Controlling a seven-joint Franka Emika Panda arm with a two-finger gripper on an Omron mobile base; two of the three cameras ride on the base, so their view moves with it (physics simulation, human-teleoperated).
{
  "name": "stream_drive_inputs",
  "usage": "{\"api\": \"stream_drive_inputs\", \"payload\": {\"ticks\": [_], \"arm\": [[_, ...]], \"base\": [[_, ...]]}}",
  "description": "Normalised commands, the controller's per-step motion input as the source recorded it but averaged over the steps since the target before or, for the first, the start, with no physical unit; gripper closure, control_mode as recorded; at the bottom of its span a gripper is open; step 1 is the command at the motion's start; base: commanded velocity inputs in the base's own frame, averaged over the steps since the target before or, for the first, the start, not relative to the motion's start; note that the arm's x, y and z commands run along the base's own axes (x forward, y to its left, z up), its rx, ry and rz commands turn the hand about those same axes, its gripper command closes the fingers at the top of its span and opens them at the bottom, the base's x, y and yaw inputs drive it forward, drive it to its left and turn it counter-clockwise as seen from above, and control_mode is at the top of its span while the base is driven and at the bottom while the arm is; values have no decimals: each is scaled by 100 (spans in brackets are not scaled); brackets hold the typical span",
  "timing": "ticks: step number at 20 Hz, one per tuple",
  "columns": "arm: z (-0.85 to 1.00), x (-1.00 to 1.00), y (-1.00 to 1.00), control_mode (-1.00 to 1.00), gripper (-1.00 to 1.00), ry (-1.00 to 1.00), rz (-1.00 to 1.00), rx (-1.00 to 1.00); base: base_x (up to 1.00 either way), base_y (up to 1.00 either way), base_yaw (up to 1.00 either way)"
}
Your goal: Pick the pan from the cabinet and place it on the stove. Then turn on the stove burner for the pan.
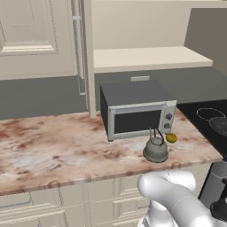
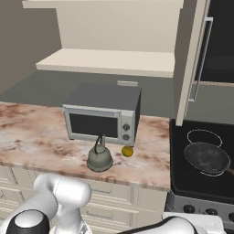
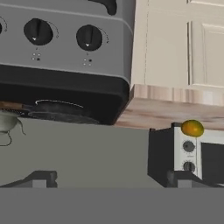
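The shallow black frying pan (image 2: pixel 207 158) is sitting on the glossy black cooktop (image 2: pixel 183 176), so the empty, wide-open claw (image 3: pixel 109 179) is facing the round black knobs (image 3: pixel 89 37), probably going for the burner.

A marbled brown counter (image 2: pixel 36 132) carries a grey microwave (image 2: pixel 103 114), with a kettle (image 2: pixel 99 157) and a small yellow fruit (image 2: pixel 127 151), perhaps a lemon, just before it. Beside it, the black stove (image 2: pixel 183 178) bears the pan (image 2: pixel 206 158)

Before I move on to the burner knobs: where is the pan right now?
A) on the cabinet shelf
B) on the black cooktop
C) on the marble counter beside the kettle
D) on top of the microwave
B: the right base view shows the pan lying on the stove, to the right of the kettle and microwave.
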Motion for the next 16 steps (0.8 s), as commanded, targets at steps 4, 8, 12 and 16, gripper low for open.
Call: {"api": "stream_drive_inputs", "payload": {"ticks": [4, 8, 12, 16], "arm": [[-18, 13, -3, -100, -100, 0, -2, 0], [-24, 12, -8, -100, -100, 0, -2, 0], [-26, 8, -7, -100, -100, 0, 0, 0], [-23, 9, -10, -100, -100, 0, 0, 0]], "base": [[0, 0, 0], [0, 0, 0], [0, 0, 0], [0, 0, 0]]}}
